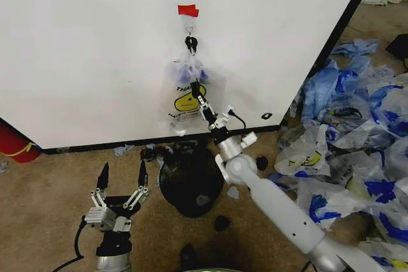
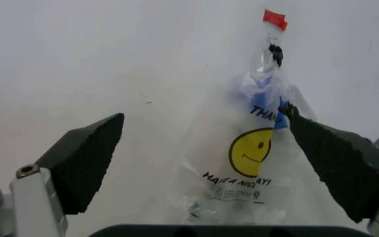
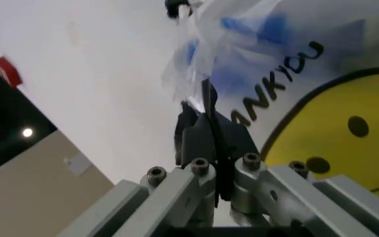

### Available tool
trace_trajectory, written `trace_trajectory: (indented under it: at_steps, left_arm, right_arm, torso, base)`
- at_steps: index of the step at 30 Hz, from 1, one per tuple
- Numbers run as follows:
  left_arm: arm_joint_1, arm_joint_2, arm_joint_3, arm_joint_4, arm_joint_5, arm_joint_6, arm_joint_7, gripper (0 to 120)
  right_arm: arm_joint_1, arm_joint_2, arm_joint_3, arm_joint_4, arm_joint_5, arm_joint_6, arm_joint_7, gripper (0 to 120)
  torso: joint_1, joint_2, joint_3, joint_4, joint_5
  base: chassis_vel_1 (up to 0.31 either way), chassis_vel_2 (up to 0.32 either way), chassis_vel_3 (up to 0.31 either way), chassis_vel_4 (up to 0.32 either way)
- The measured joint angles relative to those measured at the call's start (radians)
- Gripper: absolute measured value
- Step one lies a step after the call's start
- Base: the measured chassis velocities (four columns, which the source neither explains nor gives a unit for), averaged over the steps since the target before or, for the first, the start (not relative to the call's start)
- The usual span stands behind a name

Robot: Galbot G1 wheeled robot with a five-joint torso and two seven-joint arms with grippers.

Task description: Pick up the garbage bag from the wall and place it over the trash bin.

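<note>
The garbage bag, thin white plastic with a yellow smiley face and blue patches, hangs from a metal hook on the white wall under a red tape piece. My right gripper reaches up from the lower right, and its fingers are shut together on a fold of the bag near the lettering. The black trash bin stands on the floor right below. Left of the bin, my left gripper is held low and open, facing the bag with nothing between its fingers.
A heap of similar plastic bags covers the floor to the right, past the wall's black edge trim. A red cylinder stands at the far left by the wall. Small dark scraps lie on the carpet around the bin.
</note>
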Motion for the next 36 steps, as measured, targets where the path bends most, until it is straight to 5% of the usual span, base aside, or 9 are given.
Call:
trace_trajectory:
  at_steps: [36]
  left_arm:
    - [-0.003, 0.044, 0.009, -0.004, -0.015, -0.007, -0.005, 99]
  right_arm:
    - [-0.221, -0.168, 0.086, 0.161, -0.104, 0.026, -0.074, 0]
  torso:
    - [0.000, 0.000, 0.000, 0.0001, -0.0003]
  base:
    - [0.000, 0.000, 0.000, 0.000]
